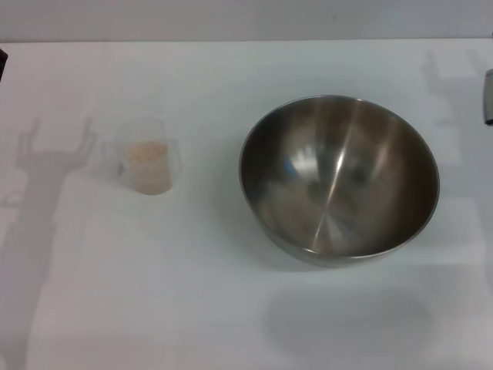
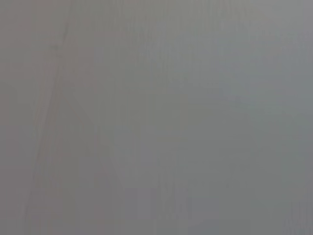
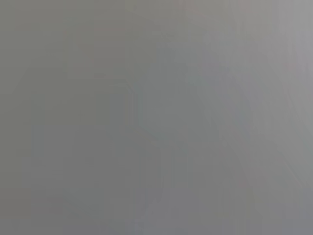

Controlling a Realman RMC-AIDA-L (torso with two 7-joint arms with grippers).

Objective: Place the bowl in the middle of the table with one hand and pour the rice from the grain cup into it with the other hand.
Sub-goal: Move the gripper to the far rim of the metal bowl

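Note:
The bowl is a large shiny steel bowl that stands upright and empty on the white table, right of the middle in the head view. The grain cup is small and clear. It stands upright at the left and holds a heap of pale rice. Only a dark sliver of my left arm shows at the left edge, and one of my right arm at the right edge. Both are well away from the cup and the bowl. Both wrist views show only a plain grey surface.
Shadows of both arms fall on the table, one left of the cup and one at the far right. The table's far edge runs along the top of the head view.

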